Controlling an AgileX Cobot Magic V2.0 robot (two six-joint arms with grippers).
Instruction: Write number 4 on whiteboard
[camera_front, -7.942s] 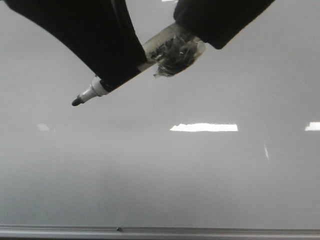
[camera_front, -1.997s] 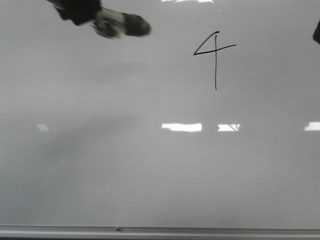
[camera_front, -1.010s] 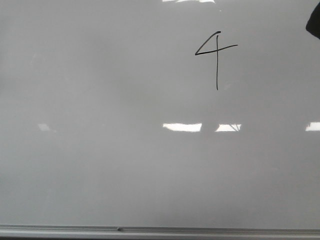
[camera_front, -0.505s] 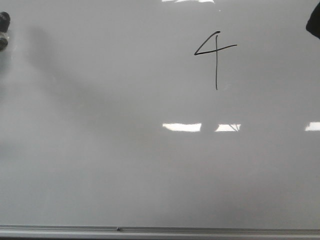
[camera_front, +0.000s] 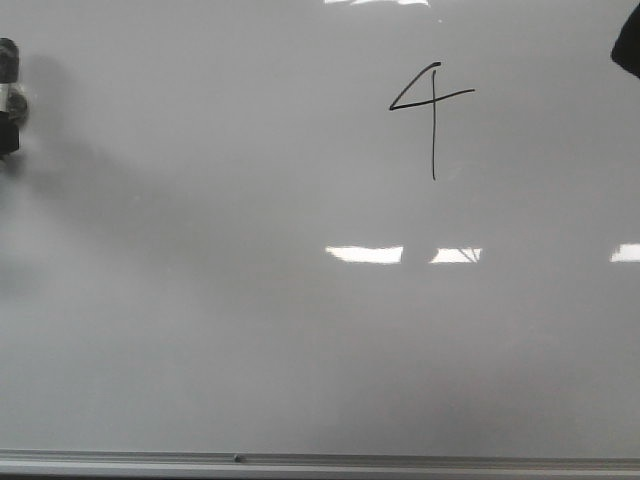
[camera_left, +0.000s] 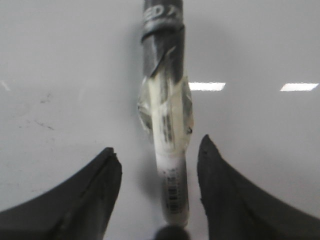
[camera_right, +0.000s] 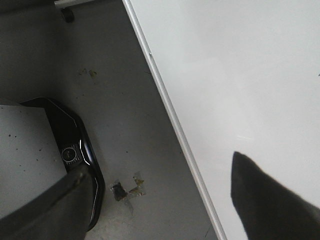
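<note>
Left gripper (camera_left: 157, 192): I see its fingers spread, a taped marker (camera_left: 165, 120) standing between them without touching either.
Whiteboard (camera_front: 250, 340): it fills my front view, grey rail (camera_front: 400, 462) along the bottom.
Number 4 (camera_front: 431, 110): upper right of centre, black ink.
Right gripper (camera_right: 160, 200): fingers wide apart, empty.

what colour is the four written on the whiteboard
Black: the number 4 is thin black line on the pale whiteboard, clearest in the front view.
</note>
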